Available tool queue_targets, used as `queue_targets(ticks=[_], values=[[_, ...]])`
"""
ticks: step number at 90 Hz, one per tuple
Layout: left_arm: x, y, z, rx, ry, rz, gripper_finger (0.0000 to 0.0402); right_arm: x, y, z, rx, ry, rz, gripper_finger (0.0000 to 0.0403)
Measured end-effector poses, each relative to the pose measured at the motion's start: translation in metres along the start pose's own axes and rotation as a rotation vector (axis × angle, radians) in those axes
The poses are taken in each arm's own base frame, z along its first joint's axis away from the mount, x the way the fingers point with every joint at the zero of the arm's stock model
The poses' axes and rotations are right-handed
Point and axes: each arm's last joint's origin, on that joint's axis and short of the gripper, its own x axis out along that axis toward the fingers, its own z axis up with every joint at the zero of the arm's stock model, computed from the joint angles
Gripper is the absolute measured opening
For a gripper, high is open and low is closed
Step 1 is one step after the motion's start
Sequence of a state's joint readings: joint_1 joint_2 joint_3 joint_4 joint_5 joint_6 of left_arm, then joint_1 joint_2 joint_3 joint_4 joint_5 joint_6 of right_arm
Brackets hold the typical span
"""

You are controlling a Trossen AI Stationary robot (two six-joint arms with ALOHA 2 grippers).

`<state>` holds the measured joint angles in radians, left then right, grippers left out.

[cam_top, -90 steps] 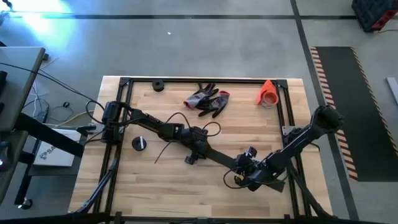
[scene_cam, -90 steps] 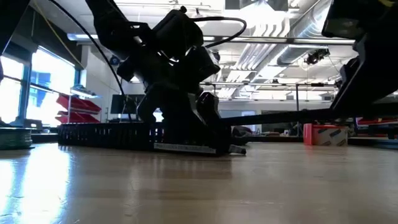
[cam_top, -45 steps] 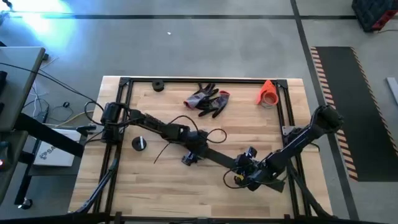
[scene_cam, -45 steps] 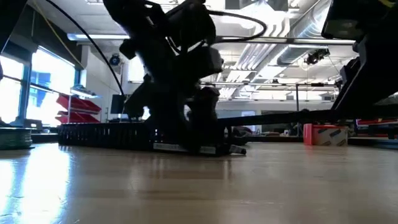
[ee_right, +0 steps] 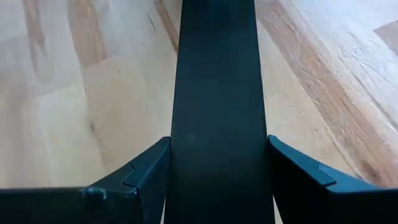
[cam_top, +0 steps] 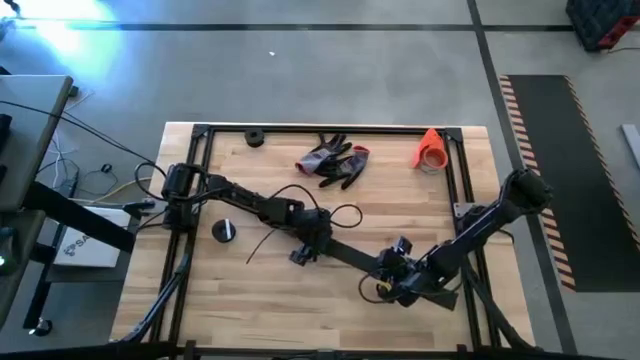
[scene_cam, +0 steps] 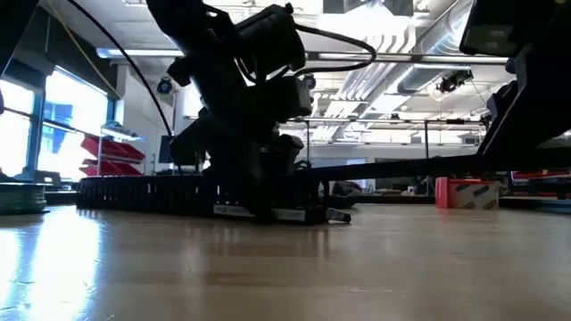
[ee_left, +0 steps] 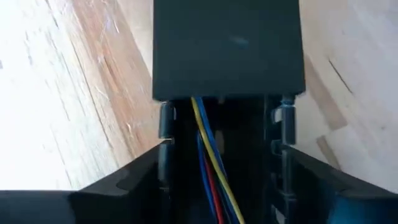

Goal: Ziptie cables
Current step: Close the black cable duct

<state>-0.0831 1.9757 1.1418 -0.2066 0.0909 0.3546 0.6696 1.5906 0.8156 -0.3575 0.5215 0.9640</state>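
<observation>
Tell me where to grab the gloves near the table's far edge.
Come from straight above and pinch the bunched middle of the gloves. They lie low on the table as a soft heap, so a sideways approach would likely just push them.

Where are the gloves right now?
In the high view, the gloves lie near the table's far edge, about midway across, with the orange cone to their right and a small black ring to their left.

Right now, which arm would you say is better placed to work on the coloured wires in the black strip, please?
Probably the left: the left gripper sits over the black strip, where coloured wires run between its fingers. The right gripper holds the strip's bare end.
</observation>
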Motion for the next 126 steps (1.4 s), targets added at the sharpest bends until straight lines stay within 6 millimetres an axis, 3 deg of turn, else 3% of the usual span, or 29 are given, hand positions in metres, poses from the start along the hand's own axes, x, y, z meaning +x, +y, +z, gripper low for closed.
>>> queue_targets(ticks=[8, 25, 56, 71, 95, 112, 126], values=[[0.002, 0.002, 0.002, -0.005, -0.026, 0.014, 0.0199, 0.002, -0.001, 0.004, -0.002, -0.006, 0.003, 0.0206], [0.005, 0.004, 0.006, -0.034, -0.077, 0.049, 0.0201, 0.008, -0.007, 0.011, 0.013, 0.026, 0.009, 0.0206], [0.006, 0.006, 0.006, -0.051, -0.087, 0.069, 0.0291, 0.009, -0.009, 0.013, 0.006, 0.034, 0.008, 0.0205], [-0.005, 0.005, 0.006, -0.049, -0.060, 0.066, 0.0314, 0.009, -0.008, 0.013, 0.004, 0.034, 0.009, 0.0205], [-0.030, -0.001, -0.001, -0.030, 0.098, 0.087, 0.0316, 0.009, -0.009, 0.012, 0.003, 0.040, 0.010, 0.0205], [-0.020, -0.003, -0.011, 0.002, 0.191, 0.058, 0.0309, 0.009, -0.009, 0.012, 0.000, 0.045, 0.008, 0.0205], [-0.010, -0.002, -0.009, 0.012, 0.146, 0.065, 0.0272, 0.009, -0.009, 0.012, 0.000, 0.046, 0.008, 0.0205]])
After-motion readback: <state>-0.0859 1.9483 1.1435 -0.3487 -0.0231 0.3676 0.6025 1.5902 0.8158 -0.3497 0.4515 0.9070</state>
